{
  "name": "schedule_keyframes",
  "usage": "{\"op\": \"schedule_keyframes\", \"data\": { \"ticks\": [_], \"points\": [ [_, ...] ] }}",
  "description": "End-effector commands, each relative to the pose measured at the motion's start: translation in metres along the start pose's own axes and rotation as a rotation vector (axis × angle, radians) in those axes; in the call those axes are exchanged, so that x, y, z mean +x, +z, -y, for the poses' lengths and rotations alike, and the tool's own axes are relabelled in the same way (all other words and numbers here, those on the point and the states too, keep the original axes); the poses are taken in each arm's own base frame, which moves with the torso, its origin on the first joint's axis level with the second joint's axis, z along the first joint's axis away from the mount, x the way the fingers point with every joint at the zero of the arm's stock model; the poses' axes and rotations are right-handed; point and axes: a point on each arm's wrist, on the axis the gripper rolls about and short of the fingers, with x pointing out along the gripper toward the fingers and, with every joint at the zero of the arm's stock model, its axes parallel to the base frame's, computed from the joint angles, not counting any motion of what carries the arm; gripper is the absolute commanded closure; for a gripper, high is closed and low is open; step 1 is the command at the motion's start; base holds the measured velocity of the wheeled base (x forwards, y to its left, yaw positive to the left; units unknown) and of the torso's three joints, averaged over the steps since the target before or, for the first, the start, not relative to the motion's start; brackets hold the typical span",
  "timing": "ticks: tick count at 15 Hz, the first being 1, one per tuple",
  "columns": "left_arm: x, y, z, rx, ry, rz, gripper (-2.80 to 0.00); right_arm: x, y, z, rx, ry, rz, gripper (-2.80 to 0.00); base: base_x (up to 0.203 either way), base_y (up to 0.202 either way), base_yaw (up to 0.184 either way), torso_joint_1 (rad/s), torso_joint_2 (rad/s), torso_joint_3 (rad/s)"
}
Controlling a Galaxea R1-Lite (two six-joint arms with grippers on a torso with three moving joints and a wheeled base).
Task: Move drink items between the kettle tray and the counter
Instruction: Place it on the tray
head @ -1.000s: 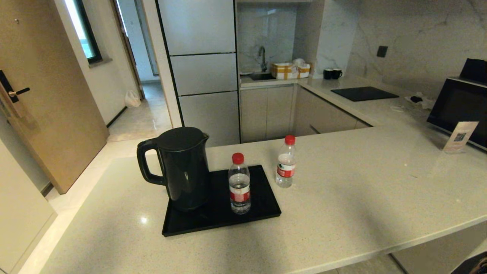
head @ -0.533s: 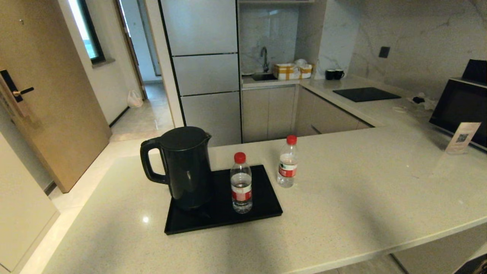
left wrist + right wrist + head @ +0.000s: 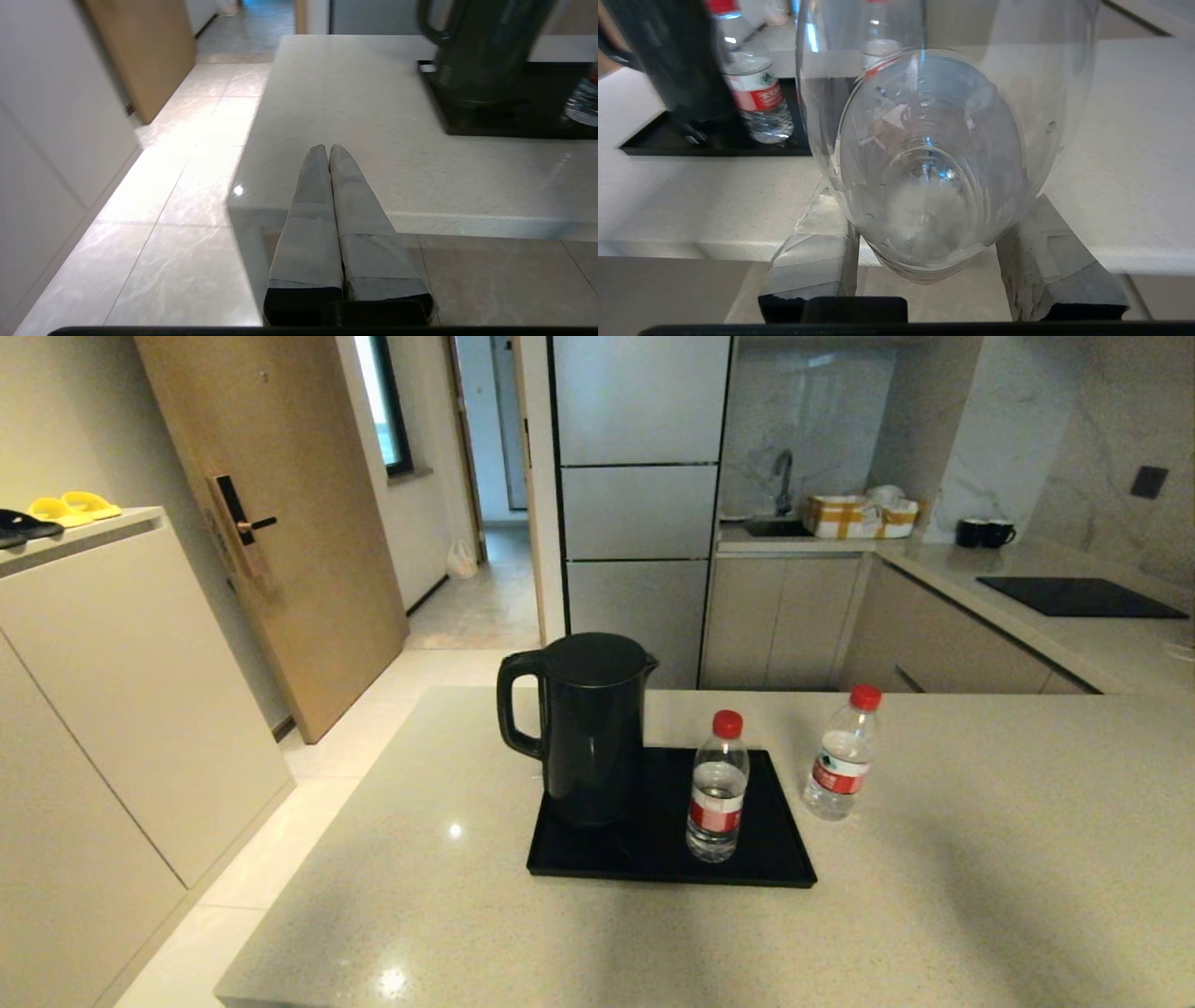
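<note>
My right gripper (image 3: pixel 924 219) pinches a clear bottle (image 3: pixel 924 154) by its lower body, bottom down; its long axis is upright, across the fingers. The tray (image 3: pixel 714 144), with kettle (image 3: pixel 588 728) and another bottle (image 3: pixel 759 102), lies ahead of it and to one side. I think the smooth plastic could slip (the grip is low). My left gripper (image 3: pixel 328 150) is pressed together, idle before the bench edge.

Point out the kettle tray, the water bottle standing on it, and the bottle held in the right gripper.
kettle tray (image 3: pixel 775 859): head view, bare front-right corner.
water bottle on the tray (image 3: pixel 717 814): head view, red label.
held water bottle (image 3: pixel 924 172): right wrist view, clear base between the right gripper's fingers.
</note>
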Motion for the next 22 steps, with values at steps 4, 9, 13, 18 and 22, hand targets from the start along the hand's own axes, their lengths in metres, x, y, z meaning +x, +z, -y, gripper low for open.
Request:
{"op": "schedule_keyframes", "data": {
  "ticks": [4, 9, 13, 18, 22],
  "points": [
    [0.000, 0.000, 0.000, 0.001, 0.001, 0.001, 0.00, 0.000, -0.001, 0.000, -0.011, -0.002, -0.018, 0.00, 0.000, 0.000, 0.017, -0.001, 0.00, 0.001],
    [0.000, 0.000, 0.000, 0.001, 0.000, 0.001, 0.00, 0.001, 0.077, -0.001, 0.101, 0.002, -0.017, 0.00, 0.000, 0.000, 0.000, 0.000, 0.00, 0.000],
    [0.000, 0.000, 0.000, 0.001, 0.000, -0.001, 0.00, 0.063, 0.128, -0.006, 0.094, 0.172, -0.353, 0.00, 0.000, 0.000, 0.000, 0.000, 0.00, 0.000],
    [0.000, 0.000, 0.000, 0.001, 0.000, 0.001, 0.00, 0.193, 0.091, -0.017, 0.047, 0.338, -0.718, 0.00, 0.000, 0.000, 0.000, 0.000, 0.00, 0.000],
    [0.000, 0.000, 0.000, 0.001, 0.000, 0.001, 0.00, 0.303, 0.028, -0.052, 0.025, 0.363, -0.685, 0.00, 0.000, 0.000, 0.000, 0.000, 0.00, 0.000]
  ]
}}
